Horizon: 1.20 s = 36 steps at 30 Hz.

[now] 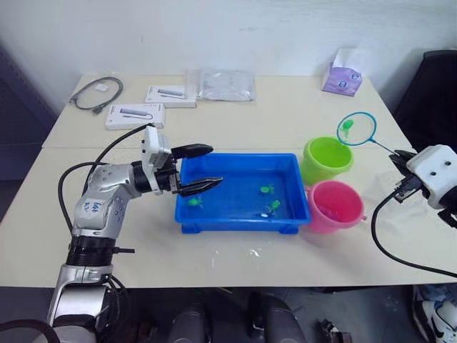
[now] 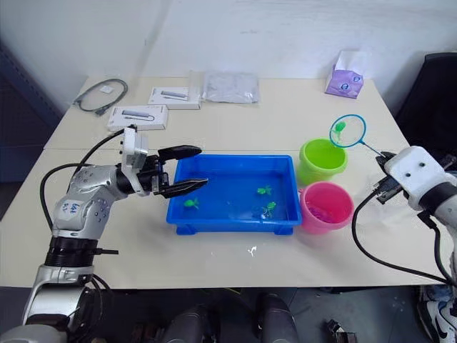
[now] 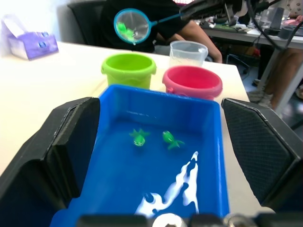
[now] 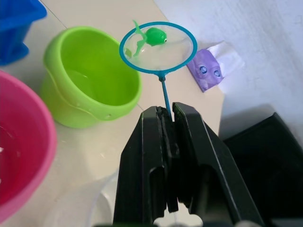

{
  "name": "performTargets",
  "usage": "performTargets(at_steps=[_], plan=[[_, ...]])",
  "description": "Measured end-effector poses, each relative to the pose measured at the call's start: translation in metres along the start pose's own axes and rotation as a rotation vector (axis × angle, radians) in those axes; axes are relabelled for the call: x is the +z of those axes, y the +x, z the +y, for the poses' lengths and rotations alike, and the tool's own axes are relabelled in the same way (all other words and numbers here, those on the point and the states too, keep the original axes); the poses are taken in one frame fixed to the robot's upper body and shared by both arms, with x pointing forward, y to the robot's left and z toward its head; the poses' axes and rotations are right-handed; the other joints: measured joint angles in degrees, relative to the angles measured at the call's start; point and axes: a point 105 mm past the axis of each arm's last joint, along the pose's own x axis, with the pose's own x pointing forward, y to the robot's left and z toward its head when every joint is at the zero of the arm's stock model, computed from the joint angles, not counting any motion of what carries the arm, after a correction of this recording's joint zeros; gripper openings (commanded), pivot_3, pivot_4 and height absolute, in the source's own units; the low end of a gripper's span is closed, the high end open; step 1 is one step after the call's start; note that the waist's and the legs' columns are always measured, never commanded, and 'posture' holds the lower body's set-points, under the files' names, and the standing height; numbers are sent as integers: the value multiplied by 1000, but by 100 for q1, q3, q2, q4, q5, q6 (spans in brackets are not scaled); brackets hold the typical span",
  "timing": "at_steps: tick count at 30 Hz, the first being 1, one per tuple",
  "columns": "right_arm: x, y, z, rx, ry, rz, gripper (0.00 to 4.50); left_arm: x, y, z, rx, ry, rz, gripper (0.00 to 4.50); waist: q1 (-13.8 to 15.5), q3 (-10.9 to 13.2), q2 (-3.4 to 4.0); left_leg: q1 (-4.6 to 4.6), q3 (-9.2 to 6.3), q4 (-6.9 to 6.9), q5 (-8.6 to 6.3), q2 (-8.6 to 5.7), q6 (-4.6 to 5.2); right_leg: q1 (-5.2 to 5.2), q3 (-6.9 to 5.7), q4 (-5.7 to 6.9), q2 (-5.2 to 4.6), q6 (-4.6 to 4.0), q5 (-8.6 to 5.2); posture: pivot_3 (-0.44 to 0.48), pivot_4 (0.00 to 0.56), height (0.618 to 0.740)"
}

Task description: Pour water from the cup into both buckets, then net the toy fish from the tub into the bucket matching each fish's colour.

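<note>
The blue tub (image 1: 239, 227) lies mid-table with three green toy fish (image 1: 267, 189) in shallow water. My left gripper (image 1: 216, 165) is open, its fingers straddling the tub's left end, holding nothing. Right of the tub stand the lime green bucket (image 1: 327, 158) and, nearer me, the pink bucket (image 1: 334, 207). My right gripper (image 4: 166, 113) is shut on the net's thin handle. The blue-ringed net (image 1: 356, 128) hangs just past the green bucket's far rim with one green fish (image 4: 152, 36) in its mesh. The clear cup (image 3: 188, 53) stands right of the pink bucket.
A purple tissue box (image 1: 341, 73) sits at the far right corner. Two white boxes (image 1: 134, 114), a grey cable (image 1: 96, 93) and a plastic bag (image 1: 227, 84) lie along the back. A black chair (image 1: 432, 93) stands right of the table, and a person's arm (image 3: 199, 33) shows beyond it.
</note>
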Motion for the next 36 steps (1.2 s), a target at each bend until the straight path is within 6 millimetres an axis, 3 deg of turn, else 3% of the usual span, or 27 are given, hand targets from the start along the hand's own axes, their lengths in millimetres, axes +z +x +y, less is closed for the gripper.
performTargets(at_steps=[11, 15, 22, 27, 36], plan=[[-16, 6, 4, 69, -613, 38, 0, -3, 2, 0, -2, 12, 12, 4417, -6, 1, 1, 2, 1, 0, 3, 3, -4, 0, 8, -2, -2, 0, 0, 0, 150, 740], [-21, 7, 8, 79, -698, 8, 0, -3, 3, 0, 0, 12, 9, 4417, -12, 1, 1, 4, 2, 0, 5, 4, -7, 0, 10, -2, -1, 0, 0, 0, 150, 740], [-9, 8, 6, 26, -863, -103, 0, -3, 4, -1, 0, 10, 6, 4417, -15, 1, 1, 12, 8, 0, 8, 5, -11, 0, 20, -2, -2, -1, -1, 0, 150, 740], [-8, 9, -6, -15, -905, -98, 0, -4, 5, -1, -6, 7, 4, 4417, -8, 1, 1, 16, 8, -1, 9, 8, -13, 3, 23, -2, -1, -3, -2, 0, 150, 740], [-8, 9, 4, 28, -929, -153, 0, -6, 8, -1, -18, 4, 2, 4417, -23, 0, 2, 22, 15, -4, 11, 8, -15, 3, 30, 0, -1, -3, -2, 0, 150, 740]])
